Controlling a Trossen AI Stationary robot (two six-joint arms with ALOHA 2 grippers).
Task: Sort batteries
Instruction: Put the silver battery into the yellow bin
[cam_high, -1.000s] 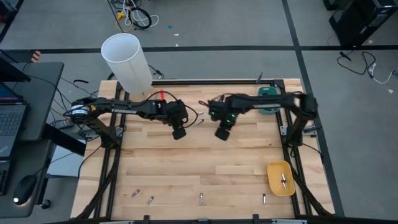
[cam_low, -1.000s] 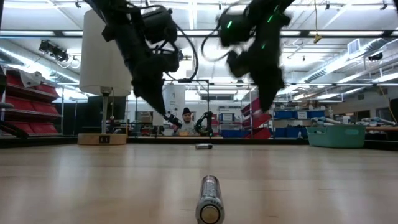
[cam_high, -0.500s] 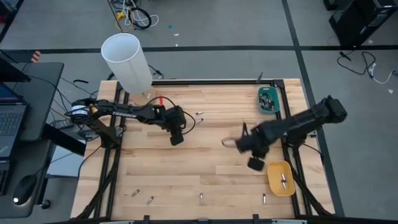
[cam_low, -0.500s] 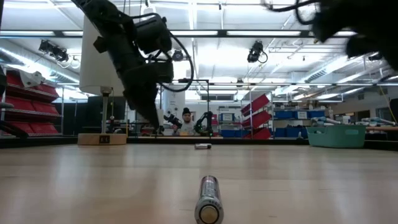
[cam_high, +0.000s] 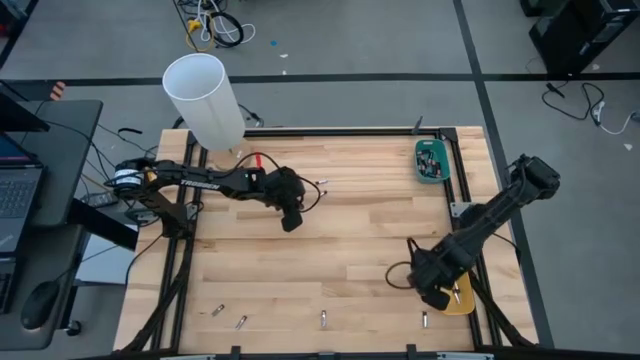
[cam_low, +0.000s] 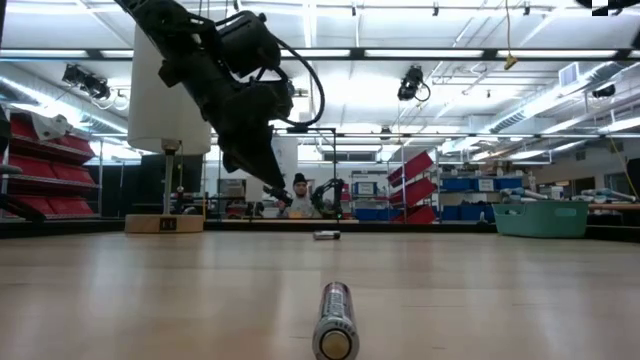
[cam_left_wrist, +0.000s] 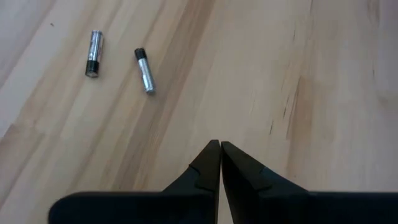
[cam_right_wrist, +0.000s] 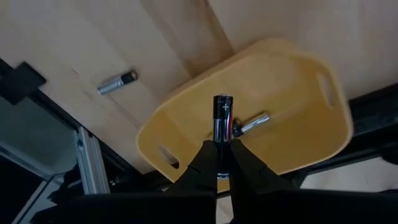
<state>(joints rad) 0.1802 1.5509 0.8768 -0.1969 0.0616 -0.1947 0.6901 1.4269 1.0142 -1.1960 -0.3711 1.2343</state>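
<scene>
My right gripper (cam_high: 437, 297) hangs over the yellow tray (cam_high: 462, 300) at the table's near right, shut on a dark and silver battery (cam_right_wrist: 222, 115). A silvery battery (cam_right_wrist: 252, 124) lies in the tray, and another (cam_right_wrist: 117, 83) lies on the table beside it. My left gripper (cam_high: 291, 222) hovers shut over bare wood at the far left-middle. It is short of two batteries (cam_left_wrist: 93, 53) (cam_left_wrist: 144, 70) that lie flat on the table. Several more batteries (cam_high: 323, 319) lie along the near edge. My right gripper pinches the battery between its two fingers at its rear part (cam_right_wrist: 220, 138). The battery lies along the fingers, and its marked end (cam_right_wrist: 222, 102) sticks out past the tips. The fingers slant steeply down from above. The battery is held clear above the tray.
A teal tray (cam_high: 431, 160) with small parts sits at the far right. A tall white cylinder (cam_high: 205, 100) stands at the far left corner. In the low view one battery (cam_low: 335, 320) lies close by and another (cam_low: 326, 235) farther off. People show in the room behind.
My right gripper has swung fast from the far middle of the table toward the near right corner and now hangs over the yellow tray. My left gripper has stayed near its place and tipped a little.
</scene>
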